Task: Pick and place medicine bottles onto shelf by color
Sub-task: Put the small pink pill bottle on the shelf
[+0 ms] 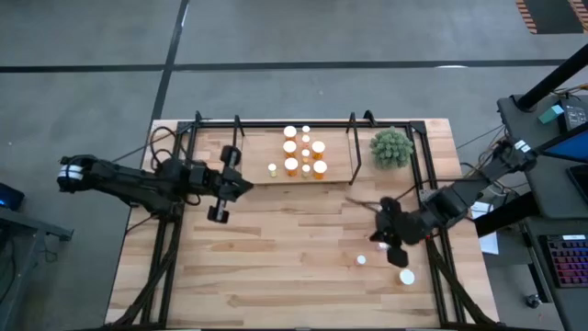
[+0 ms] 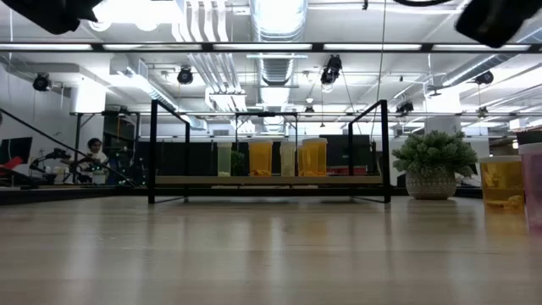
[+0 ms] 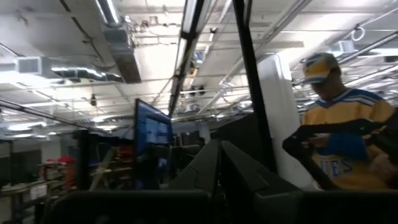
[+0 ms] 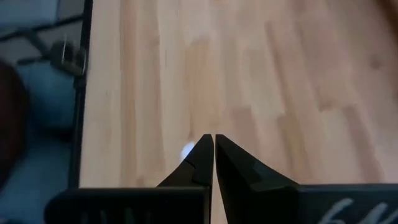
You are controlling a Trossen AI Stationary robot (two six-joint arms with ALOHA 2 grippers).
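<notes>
Several medicine bottles (image 1: 303, 152) with white caps, most with orange bodies, stand upright on the shelf (image 1: 266, 175), a light-wood board in a black frame at the table's far side. They also show in the low view (image 2: 261, 158). Three loose bottles stand on the table at the near right (image 1: 361, 260), (image 1: 406, 276); one white cap (image 4: 186, 150) shows just past my right gripper's finger. My right gripper (image 4: 214, 140) is shut and empty, pointing down over the table (image 1: 384, 234). My left gripper (image 3: 219, 149) is shut and empty, tilted upward left of the shelf (image 1: 241, 184).
A green spiky plant in a pot (image 1: 392, 147) stands at the far right beside the shelf. Black frame bars run along the table's left and right sides (image 1: 432, 221). Bare tabletop (image 1: 285, 248) lies in the middle and near part. A person (image 3: 342, 124) stands beyond the table.
</notes>
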